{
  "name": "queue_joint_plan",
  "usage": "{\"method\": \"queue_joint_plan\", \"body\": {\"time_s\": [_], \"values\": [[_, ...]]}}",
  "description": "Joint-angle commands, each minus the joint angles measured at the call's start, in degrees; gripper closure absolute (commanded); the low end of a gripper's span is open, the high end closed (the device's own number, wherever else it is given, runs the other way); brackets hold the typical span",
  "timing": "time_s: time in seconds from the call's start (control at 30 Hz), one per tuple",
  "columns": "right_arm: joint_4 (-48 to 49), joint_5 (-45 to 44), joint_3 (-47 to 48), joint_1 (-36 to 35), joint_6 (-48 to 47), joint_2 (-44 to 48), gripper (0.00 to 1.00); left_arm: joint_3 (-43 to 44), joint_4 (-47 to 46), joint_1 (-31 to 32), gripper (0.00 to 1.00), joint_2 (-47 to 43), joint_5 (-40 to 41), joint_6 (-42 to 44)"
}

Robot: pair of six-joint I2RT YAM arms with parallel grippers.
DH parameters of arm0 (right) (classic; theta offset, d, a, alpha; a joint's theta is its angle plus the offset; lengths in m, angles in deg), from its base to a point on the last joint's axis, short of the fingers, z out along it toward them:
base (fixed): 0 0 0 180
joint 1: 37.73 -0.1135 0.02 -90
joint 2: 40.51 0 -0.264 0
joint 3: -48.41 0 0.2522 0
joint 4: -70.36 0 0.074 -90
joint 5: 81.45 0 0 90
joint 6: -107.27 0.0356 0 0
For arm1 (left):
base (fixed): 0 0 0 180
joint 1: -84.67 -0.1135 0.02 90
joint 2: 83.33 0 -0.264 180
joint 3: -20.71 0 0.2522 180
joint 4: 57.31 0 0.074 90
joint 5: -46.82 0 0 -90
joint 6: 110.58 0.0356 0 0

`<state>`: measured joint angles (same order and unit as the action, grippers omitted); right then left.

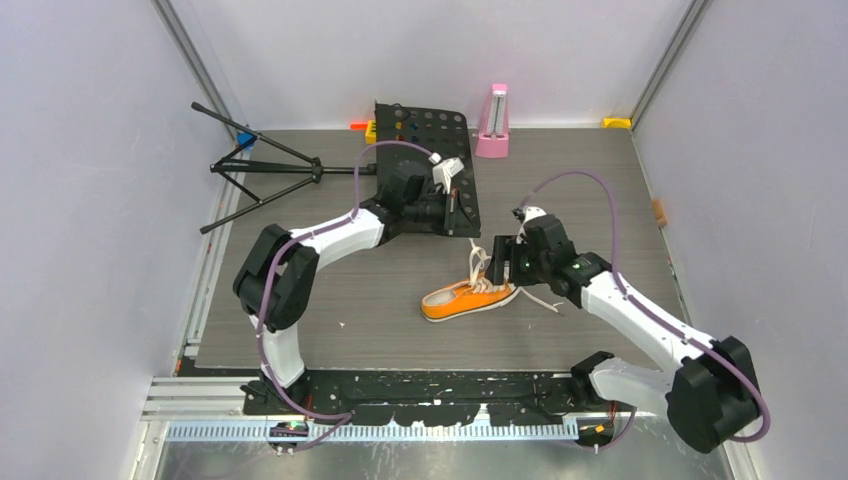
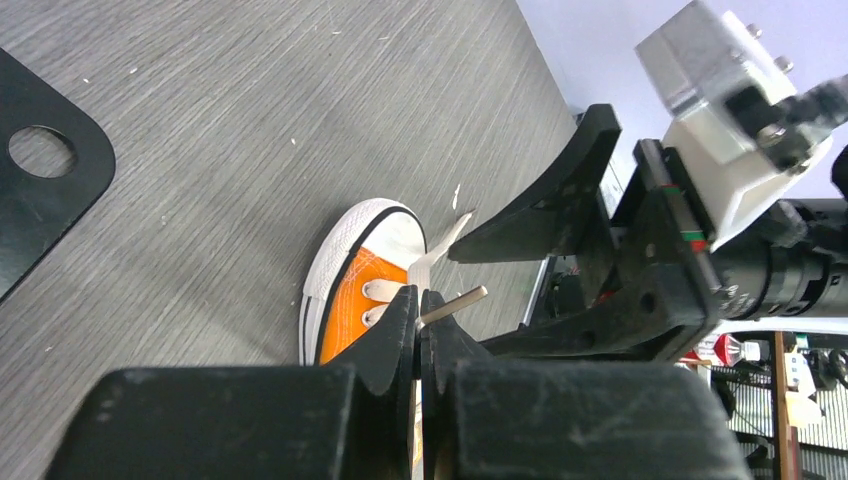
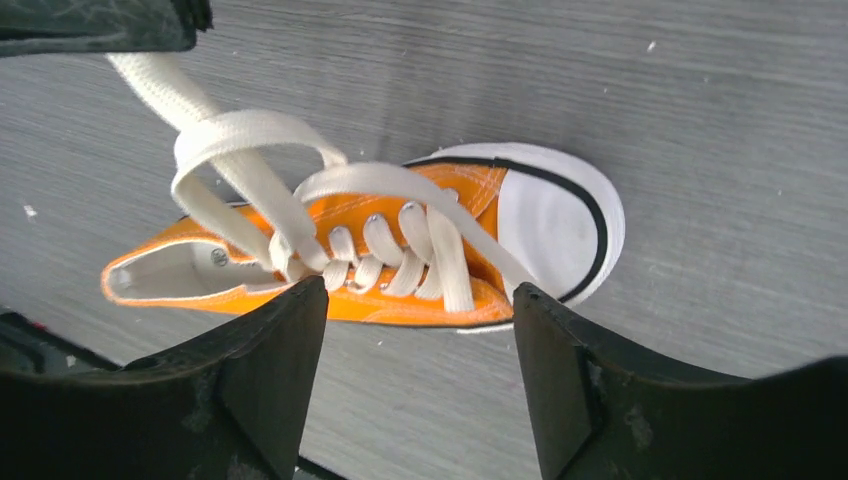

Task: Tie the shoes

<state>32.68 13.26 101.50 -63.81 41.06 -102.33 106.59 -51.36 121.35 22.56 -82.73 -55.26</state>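
Orange canvas sneaker, mid-table. Right gripper hovers at its 2 o'clock, jaws wide. Left gripper is at 12 o'clock, jaws nipped on one of the laces. Probably light and prone to sliding; laces limp, best taken near the ends. Right wrist view shows loops and eyelets, too small overhead.

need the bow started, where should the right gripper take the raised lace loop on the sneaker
Pinch the raised loop at the top of its arch, coming down from above with the open right gripper. It stands off the sneaker, so a finger should fit on each side; the crossed laces lie flat against the tongue.
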Motion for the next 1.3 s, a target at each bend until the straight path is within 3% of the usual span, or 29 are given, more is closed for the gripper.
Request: {"method": "queue_joint_plan", "body": {"time_s": [0.0, 0.2, 0.33, 0.5, 0.6, 0.67, 0.77, 0.9, 1.1, 1.27], "values": [[7.4, -8.0, 3.0, -2.3, -5.8, -4.7, 0.33, 3.3, 1.0, 0.0, 1.0, 0.4, -2.4, 0.3], [9.7, -14.1, 4.3, -3.5, -5.5, -10.3, 0.54, 4.4, 2.3, 0.0, 1.0, 1.0, -2.6, 0.5], [8.2, -15.6, 2.6, -3.6, -3.4, -6.8, 0.99, 6.0, 6.0, -0.2, 1.0, 0.9, -1.7, 2.6], [-11.0, -18.2, 2.5, -3.6, 6.7, 1.4, 1.0, 9.8, 15.5, -1.8, 1.0, -0.5, 2.0, 6.8], [-18.1, -11.8, 2.2, -4.2, 15.3, 2.8, 1.0, 13.1, 21.8, -4.2, 1.0, -0.2, 5.3, 8.8], [-18.9, -7.8, -0.2, -6.3, 20.6, 4.3, 1.0, 14.9, 24.4, -6.0, 1.0, 0.6, 6.9, 8.9], [-19.2, -8.9, -4.1, -11.6, 29.6, 8.4, 1.0, 17.2, 29.1, -7.9, 1.0, 1.8, 10.3, 10.2], [-17.8, -11.6, -9.0, -16.9, 37.4, 11.5, 1.0, 20.3, 37.0, -8.7, 1.0, 4.1, 21.1, 14.3], [-10.5, -12.7, -9.9, -21.5, 40.2, 1.3, 1.0, 19.9, 43.4, -12.2, 1.0, 7.1, 30.1, 16.8], [-12.0, -16.0, -7.7, -22.3, 41.8, -4.3, 1.0, 15.6, 44.4, -17.1, 1.0, 6.0, 36.1, 18.0]]}}
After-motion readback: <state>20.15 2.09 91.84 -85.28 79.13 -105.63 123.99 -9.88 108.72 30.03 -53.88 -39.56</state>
